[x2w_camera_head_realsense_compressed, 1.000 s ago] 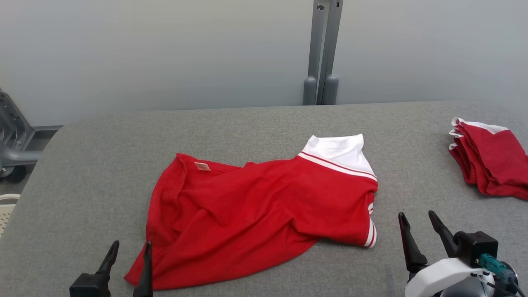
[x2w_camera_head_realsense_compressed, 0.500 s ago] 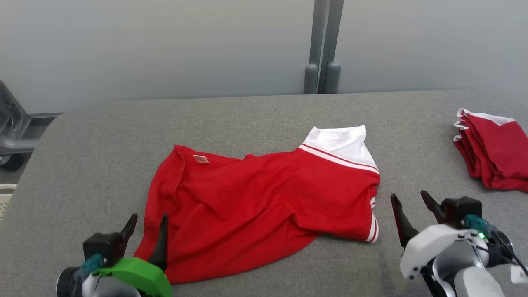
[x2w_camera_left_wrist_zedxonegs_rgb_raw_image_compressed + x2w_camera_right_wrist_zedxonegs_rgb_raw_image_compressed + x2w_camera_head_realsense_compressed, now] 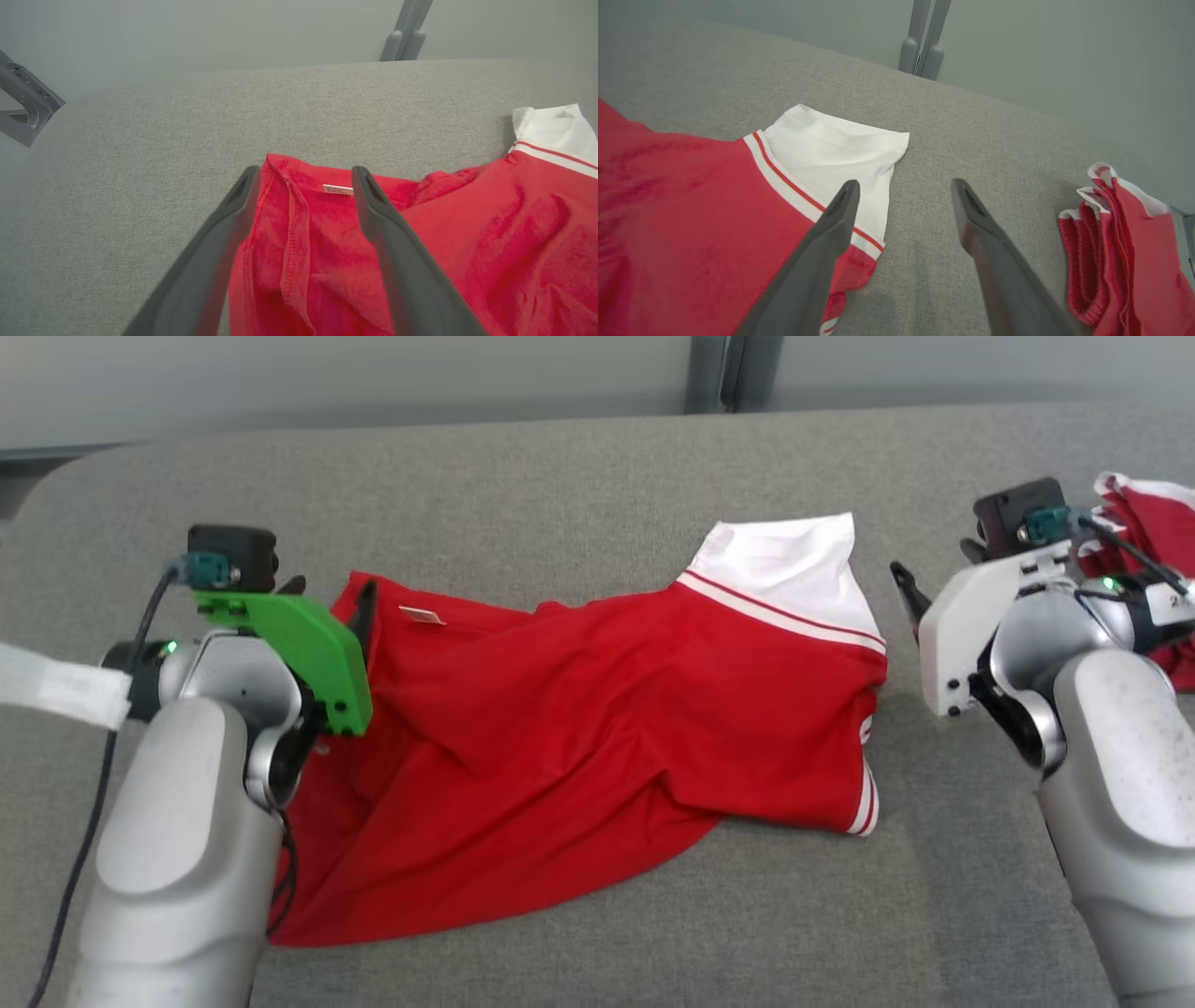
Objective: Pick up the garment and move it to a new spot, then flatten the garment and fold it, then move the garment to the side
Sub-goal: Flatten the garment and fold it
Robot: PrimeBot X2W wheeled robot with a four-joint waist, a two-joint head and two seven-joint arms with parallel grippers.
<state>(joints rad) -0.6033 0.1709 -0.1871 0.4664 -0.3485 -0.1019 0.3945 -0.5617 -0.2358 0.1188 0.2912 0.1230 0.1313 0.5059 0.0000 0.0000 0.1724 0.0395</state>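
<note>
Grey woven fabric covers the table (image 3: 579, 467), which ends at a plain grey wall with a grey upright post (image 3: 721, 373) behind it.

1. Task item. The red garment (image 3: 597, 728) lies crumpled near the middle of the table. Its white panel (image 3: 784, 565), bordered by a red-and-white striped band, points toward the far right. A small pale label (image 3: 338, 189) sits near the far left corner.

2. Left gripper (image 3: 304, 175). The jaws stand wide apart and hold nothing. In the left wrist view they straddle the garment's far left corner. One finger lies along the hemmed edge, and the other is over the red cloth just beside the label. Both fingers are above the cloth, not touching it.

3. Right gripper (image 3: 904, 183). The jaws stand wide apart and hold nothing. In the right wrist view one finger is over the striped band at the garment's right edge, and the other is over bare table.

4. Other items. A stack of folded red garments (image 3: 1125, 242) with white trim rests at the table's right side, apart from the task item. The right gripper is between the two.
</note>
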